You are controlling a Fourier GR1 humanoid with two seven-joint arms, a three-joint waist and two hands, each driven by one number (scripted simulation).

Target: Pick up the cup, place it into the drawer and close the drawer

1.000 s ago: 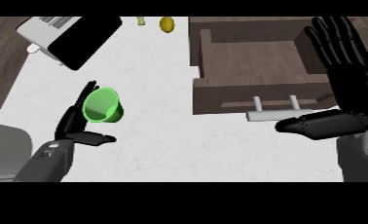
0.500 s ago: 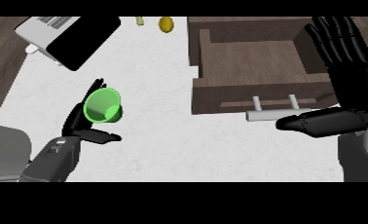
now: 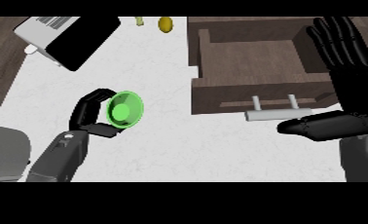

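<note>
The left hand (image 3: 97, 113) curls around the green cup (image 3: 124, 109) above the white surface (image 3: 165, 135). The right hand (image 3: 341, 67) rests spread by the open drawer (image 3: 251, 62).

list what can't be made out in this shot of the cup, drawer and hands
- Cup, head view: it hides the fingertips of the left hand curled round it.
- Drawer, head view: its right wall is covered by the open right hand.
- Small yellow object, head view: too small to identify.
- Grey object at the lower left: cut off by the picture's left edge.
</note>
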